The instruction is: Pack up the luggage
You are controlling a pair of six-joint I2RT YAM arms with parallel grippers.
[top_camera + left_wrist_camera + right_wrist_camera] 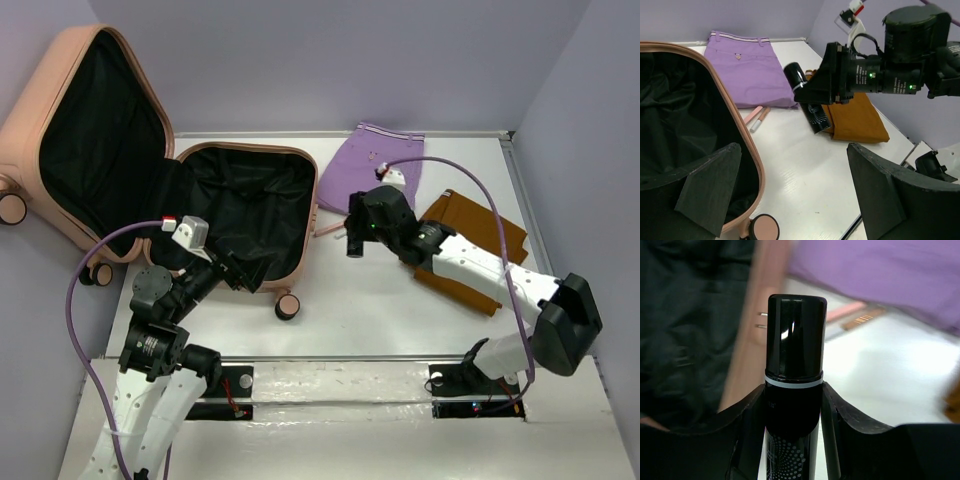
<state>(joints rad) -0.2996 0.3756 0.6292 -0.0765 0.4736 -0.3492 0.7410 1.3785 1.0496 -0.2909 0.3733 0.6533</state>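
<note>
At ten o'clock on the desk (400, 320), the peach-pink hard-shell luggage (255, 195) lies open, black lining bare, lid raised, while my right gripper (792, 390) clamps a black bottle (795, 340) and my left gripper (792, 165) gapes wide.

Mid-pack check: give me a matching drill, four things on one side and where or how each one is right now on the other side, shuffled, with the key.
Things:
1. black bottle
2. purple garment
3. mustard garment
4. luggage

States:
A. open, black lining showing, leftmost of the four
B. lying flat, striped waistband at its far end
C. clamped in the right gripper
D. folded, rightmost of the four

Pairs: 1-C, 2-B, 3-D, 4-A
</note>
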